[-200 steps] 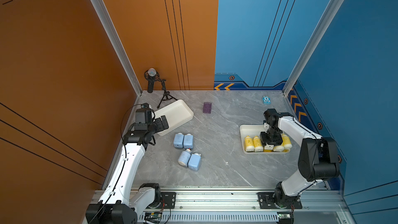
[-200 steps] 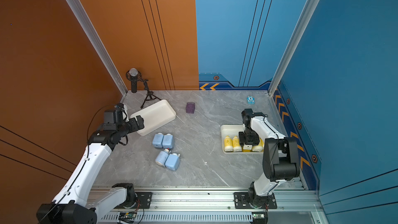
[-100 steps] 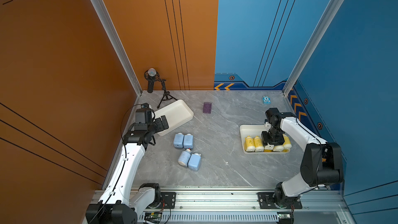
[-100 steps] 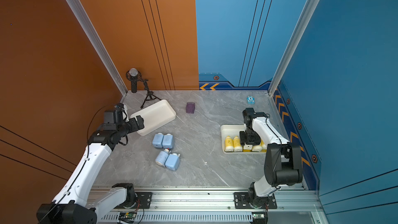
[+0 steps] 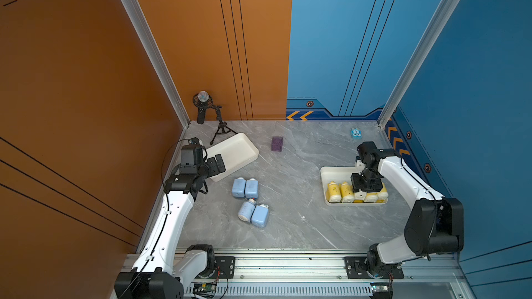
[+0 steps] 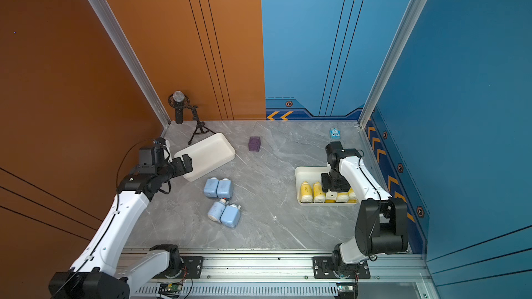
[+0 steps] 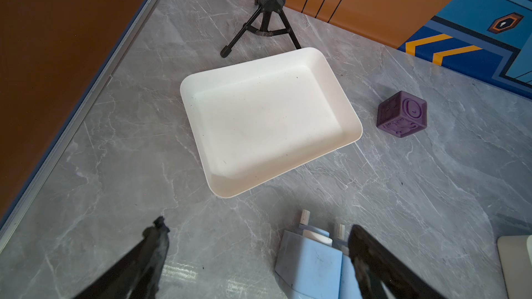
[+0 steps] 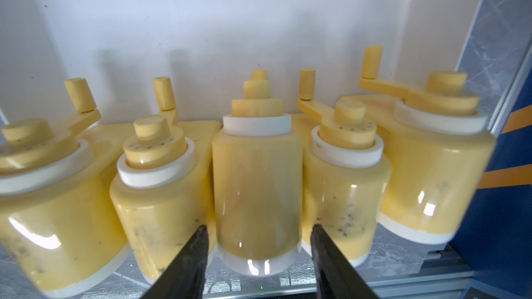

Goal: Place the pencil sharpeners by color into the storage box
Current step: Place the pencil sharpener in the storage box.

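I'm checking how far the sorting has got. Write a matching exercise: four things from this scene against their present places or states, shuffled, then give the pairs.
Things
1. yellow sharpeners
2. light blue sharpeners
3. purple block
4. white tray by the left arm

Places or states
A. holds nothing
B. alone on the table, towards the back wall
C. lined up in the white tray by the right arm
D. lying on the table in two pairs

Pairs: 1-C, 2-D, 3-B, 4-A

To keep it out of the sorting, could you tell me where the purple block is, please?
In both top views the purple block sits near the back wall, just beside the empty white tray on the robot's left.
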Robot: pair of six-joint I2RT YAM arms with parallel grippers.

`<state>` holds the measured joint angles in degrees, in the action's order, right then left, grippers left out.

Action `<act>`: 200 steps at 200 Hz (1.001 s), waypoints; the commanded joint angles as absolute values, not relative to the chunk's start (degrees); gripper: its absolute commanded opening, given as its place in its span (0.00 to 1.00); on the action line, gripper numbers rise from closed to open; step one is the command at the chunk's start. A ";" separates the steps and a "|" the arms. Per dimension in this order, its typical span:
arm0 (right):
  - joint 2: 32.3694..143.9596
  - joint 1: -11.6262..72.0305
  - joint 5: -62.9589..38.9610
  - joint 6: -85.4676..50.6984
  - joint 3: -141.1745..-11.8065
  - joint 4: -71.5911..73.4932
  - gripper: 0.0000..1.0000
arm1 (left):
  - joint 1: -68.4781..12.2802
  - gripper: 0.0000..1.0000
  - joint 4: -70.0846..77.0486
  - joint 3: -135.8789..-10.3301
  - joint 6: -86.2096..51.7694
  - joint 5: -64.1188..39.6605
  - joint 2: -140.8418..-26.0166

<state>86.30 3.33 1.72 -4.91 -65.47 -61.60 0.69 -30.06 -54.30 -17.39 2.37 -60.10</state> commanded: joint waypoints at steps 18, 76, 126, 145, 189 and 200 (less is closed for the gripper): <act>85.32 3.69 3.41 -5.82 -67.28 -64.08 0.58 | 0.43 0.98 -30.63 -53.58 -16.87 3.04 -59.55; 85.51 3.69 3.30 -6.42 -69.64 -64.25 0.30 | 0.52 0.98 -30.60 -53.58 -16.89 3.03 -59.55; 87.38 3.60 2.08 -6.52 -70.22 -64.59 0.01 | 0.53 0.98 -30.61 -53.53 -16.79 3.13 -59.50; 87.39 3.61 2.22 -6.84 -69.62 -64.71 0.00 | 0.53 0.98 -30.59 -53.59 -16.79 3.16 -59.41; 86.46 3.60 2.37 -7.35 -68.39 -65.17 0.01 | 0.57 0.98 -30.59 -53.61 -16.88 2.90 -59.42; 86.48 3.60 2.45 -7.47 -68.07 -65.38 0.01 | 0.55 0.98 -30.59 -53.64 -16.88 2.81 -59.40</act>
<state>86.87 3.38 2.50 -6.37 -68.95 -62.61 0.69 -30.04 -54.30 -17.39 2.37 -60.10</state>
